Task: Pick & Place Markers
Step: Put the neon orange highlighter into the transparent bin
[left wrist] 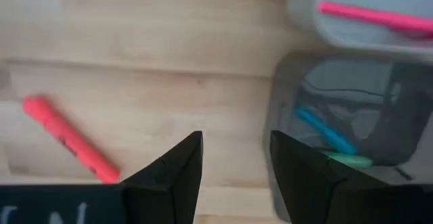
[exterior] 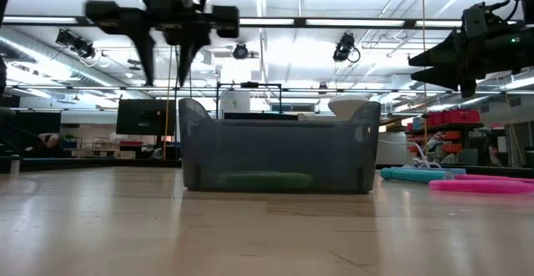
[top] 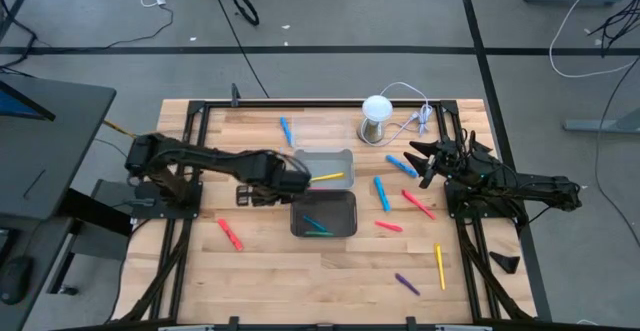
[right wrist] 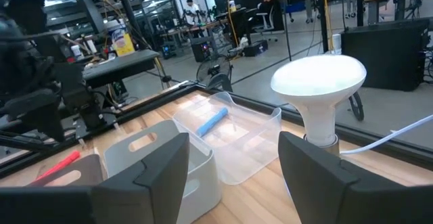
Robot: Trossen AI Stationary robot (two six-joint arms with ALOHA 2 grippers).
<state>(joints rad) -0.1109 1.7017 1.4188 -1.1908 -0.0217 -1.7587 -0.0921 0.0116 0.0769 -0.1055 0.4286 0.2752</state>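
Markers lie scattered on the wooden table: blue ones (top: 287, 131) (top: 402, 164) (top: 381, 193), red-pink ones (top: 418, 204) (top: 388, 226) (top: 230, 234), a yellow one (top: 440, 266) and a purple one (top: 406, 284). The pale tray (top: 345, 156) holds a yellow marker (top: 328, 177). Blue and green markers (left wrist: 325, 132) lie in the dark tray (top: 350, 214). My left gripper (top: 272, 189) (left wrist: 235, 163) hangs open and empty above the table, just left of the dark tray. My right gripper (top: 418, 161) (right wrist: 233, 163) is open and empty, raised at the right side.
A white-domed metal cylinder (top: 376, 119) with a white cable stands near the far edge, close to my right gripper. The two trays sit one behind the other mid-table. A red marker (left wrist: 67, 139) lies on bare wood left of my left gripper. Black frame rails border the table.
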